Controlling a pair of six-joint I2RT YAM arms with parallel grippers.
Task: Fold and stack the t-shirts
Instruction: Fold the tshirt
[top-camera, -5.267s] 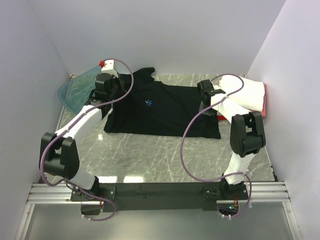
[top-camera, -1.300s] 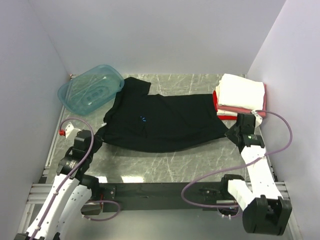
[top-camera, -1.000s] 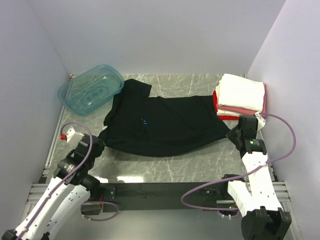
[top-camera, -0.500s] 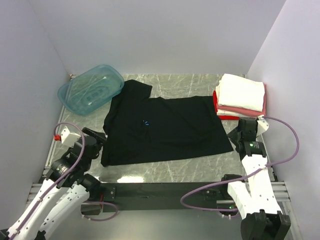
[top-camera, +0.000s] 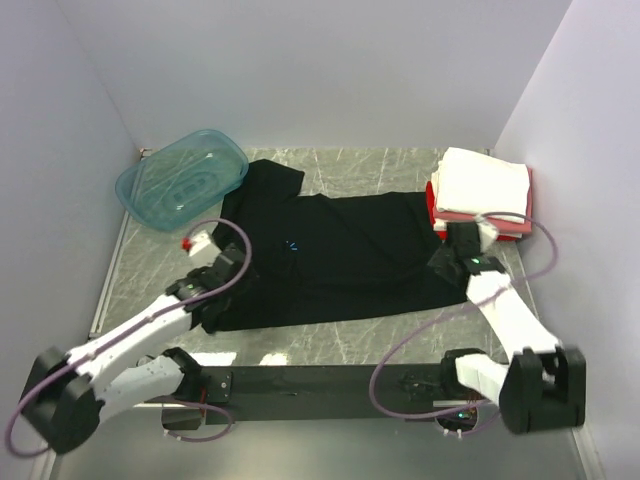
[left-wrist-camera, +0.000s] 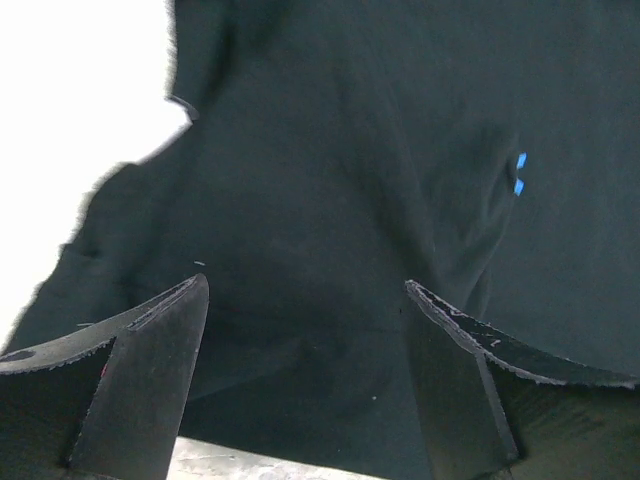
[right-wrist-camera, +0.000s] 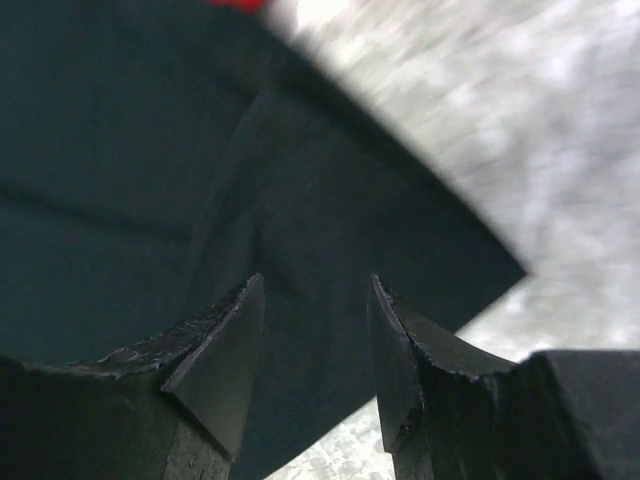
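Note:
The black t-shirt lies spread flat across the middle of the table, its small blue chest mark facing up. The mark also shows in the left wrist view. My left gripper hovers over the shirt's near left part, open with nothing between its fingers. My right gripper is over the shirt's near right corner, open and empty. Folded t-shirts are stacked at the back right: white on top, pink under it, red at the bottom.
A translucent teal tub sits at the back left, just beyond the black shirt's sleeve. Grey walls close in the table on three sides. Bare marble runs along the near edge in front of the shirt.
Both grippers have opened and let go of the black shirt's near edge. The shirt has dropped flat, and both arms have swung inward over its near corners.

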